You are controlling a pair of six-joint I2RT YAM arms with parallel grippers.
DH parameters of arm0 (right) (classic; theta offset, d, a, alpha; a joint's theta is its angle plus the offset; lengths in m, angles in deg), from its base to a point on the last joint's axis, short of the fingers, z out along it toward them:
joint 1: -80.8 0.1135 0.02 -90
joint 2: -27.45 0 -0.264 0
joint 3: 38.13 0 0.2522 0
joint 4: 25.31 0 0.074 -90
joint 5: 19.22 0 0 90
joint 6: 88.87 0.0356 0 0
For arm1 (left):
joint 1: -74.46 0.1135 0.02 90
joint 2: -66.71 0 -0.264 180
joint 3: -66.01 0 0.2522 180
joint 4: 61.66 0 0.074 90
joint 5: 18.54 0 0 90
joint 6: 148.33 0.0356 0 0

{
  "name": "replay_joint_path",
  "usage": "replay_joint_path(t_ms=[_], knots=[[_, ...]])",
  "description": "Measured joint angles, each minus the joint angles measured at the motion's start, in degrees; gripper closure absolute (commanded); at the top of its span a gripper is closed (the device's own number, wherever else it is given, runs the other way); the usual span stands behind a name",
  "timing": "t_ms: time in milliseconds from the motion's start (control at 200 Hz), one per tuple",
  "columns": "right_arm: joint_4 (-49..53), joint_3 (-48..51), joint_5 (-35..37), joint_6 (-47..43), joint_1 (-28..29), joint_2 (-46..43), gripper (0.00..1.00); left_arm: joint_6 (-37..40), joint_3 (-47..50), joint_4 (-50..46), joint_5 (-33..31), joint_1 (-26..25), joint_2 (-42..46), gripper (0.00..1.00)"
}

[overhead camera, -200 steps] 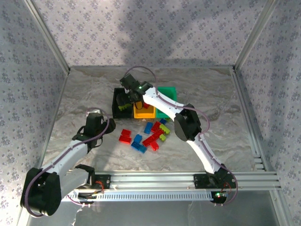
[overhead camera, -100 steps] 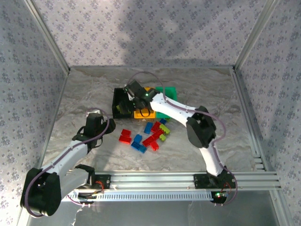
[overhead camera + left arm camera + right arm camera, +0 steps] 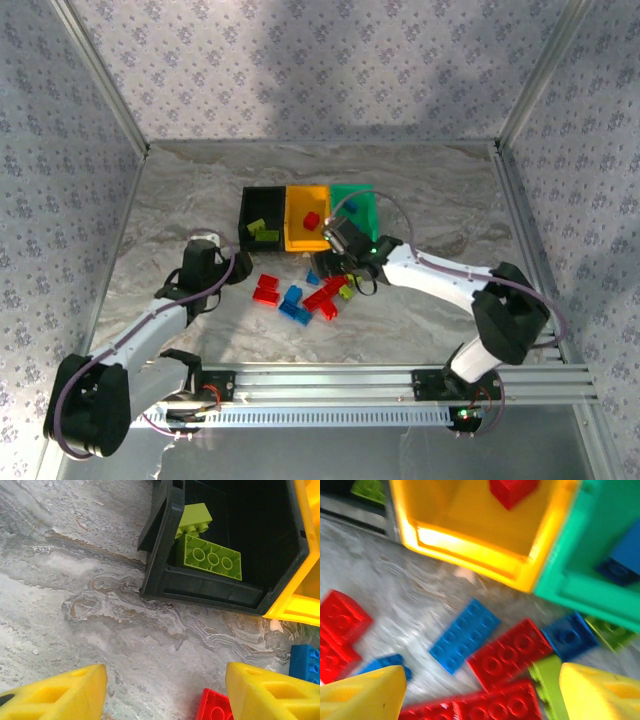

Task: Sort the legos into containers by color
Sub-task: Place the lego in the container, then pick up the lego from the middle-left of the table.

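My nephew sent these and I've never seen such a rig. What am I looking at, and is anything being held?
Two robot arms are bolted at the near edge of a marbled table. The wide picture looks down from above and behind them; the two close-ups come from cameras on the wrists, so the yellow wedges are each arm's own fingers. The left gripper and right gripper are both open and hold nothing. Three bins stand in a row: a black bin with lime green bricks, a yellow bin with a red brick, a green bin with blue bricks. Loose legos lie in front of them.
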Motion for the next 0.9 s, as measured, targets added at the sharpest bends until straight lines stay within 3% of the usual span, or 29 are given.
replay_joint_path(t_ms=[195, 525, 905], knots=[[-0.63, 7.28, 1.18, -0.02, -6.43, -8.9, 0.17, -0.02, 1.44, 1.64, 1.49, -1.68, -0.04, 0.36], [-2.86, 16.98, -0.96, -2.34, -18.36, -18.43, 0.17, -2.29, 1.51, -3.15, -1.95, -15.63, 1.51, 0.36], [-5.51, 21.53, -1.49, -6.36, -22.99, -19.17, 0.17, -16.22, 0.98, -19.93, -4.76, -16.59, 10.43, 0.35]])
